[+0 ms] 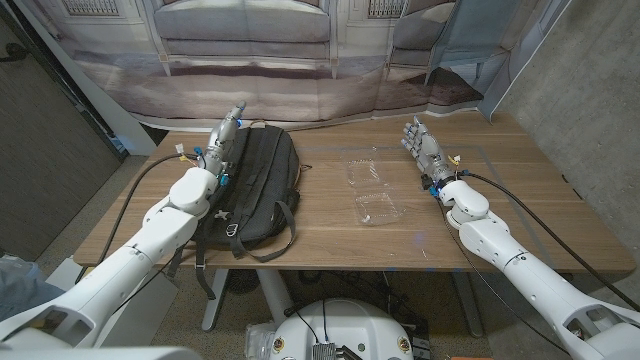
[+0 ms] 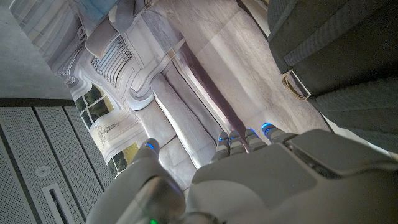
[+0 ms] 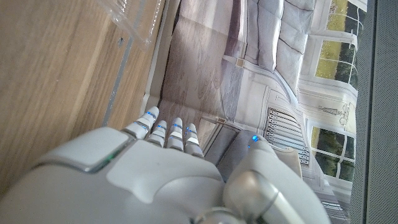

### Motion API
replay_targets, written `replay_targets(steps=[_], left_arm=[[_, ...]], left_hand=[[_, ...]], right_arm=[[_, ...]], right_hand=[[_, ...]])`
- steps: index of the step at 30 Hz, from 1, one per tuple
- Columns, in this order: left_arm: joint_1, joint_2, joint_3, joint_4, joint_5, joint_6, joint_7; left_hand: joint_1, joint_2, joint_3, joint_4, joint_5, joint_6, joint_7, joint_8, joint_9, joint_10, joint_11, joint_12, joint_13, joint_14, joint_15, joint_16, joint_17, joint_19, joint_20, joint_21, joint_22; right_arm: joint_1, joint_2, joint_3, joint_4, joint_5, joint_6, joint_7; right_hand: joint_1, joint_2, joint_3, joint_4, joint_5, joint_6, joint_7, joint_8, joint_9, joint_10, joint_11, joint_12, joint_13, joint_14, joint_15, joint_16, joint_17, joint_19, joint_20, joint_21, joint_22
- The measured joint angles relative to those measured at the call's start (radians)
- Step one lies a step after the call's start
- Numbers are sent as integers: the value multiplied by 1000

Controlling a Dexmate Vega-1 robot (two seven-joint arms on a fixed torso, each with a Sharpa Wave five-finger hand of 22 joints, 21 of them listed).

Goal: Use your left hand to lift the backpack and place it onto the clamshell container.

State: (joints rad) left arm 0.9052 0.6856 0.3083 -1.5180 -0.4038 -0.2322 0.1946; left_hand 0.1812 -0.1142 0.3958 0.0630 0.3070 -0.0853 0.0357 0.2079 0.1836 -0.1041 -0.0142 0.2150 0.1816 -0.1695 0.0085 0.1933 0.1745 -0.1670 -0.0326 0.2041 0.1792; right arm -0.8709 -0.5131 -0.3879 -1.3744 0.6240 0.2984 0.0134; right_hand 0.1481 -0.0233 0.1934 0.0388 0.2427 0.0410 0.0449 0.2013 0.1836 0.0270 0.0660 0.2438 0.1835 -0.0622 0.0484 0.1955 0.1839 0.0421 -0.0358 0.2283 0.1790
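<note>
We see bare surface (image 1: pixel 330 235) between the backpack (image 1: pixel 255 185) at nine o'clock and the clamshell container (image 1: pixel 370 190) near centre. The container seems to lie open; a backdrop (image 1: pixel 300 60) closes off twelve o'clock.

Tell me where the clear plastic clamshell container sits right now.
In the head view, the clear plastic clamshell container lies open at table centre, between the black fabric backpack and the right hand.

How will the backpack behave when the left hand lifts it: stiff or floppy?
Probably floppy: the backpack is dark fabric lying slumped flat on the table, so it should sag from wherever the left hand grips. Its straps trail past the table's near edge and may dangle or snag. The thin clear clamshell container lies apart from it.
</note>
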Motion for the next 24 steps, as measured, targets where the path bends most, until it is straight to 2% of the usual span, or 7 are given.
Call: replay_targets(steps=[14, 24], left_arm=[[-20, 17, 13, -14, 72, 49, 47], [-50, 24, 31, -14, 132, 87, 78]], left_hand=[[12, 1, -3, -3, 4, 5, -5, 0, 0, 7, 0, 0, 0, 6, -5, 0, 0, 0, 0, 0, 0], [16, 5, -4, -4, 7, 11, -11, 0, 0, 10, -4, 0, 0, 14, -7, 0, 0, 0, 0, 0, 0]], right_arm=[[9, 1, -1, 8, 2, -4, 5], [7, -2, 0, 2, 0, -6, -2]], right_hand=[[0, 0, -4, -4, 0, 0, 0, 0, 0, 0, 0, 0, 0, 5, -5, 0, 0, 0, 0, 0, 0], [0, 0, -4, -4, 0, 0, 0, 0, 0, -4, 15, -8, 0, 5, -5, 0, 0, 0, 0, 0, 0]])
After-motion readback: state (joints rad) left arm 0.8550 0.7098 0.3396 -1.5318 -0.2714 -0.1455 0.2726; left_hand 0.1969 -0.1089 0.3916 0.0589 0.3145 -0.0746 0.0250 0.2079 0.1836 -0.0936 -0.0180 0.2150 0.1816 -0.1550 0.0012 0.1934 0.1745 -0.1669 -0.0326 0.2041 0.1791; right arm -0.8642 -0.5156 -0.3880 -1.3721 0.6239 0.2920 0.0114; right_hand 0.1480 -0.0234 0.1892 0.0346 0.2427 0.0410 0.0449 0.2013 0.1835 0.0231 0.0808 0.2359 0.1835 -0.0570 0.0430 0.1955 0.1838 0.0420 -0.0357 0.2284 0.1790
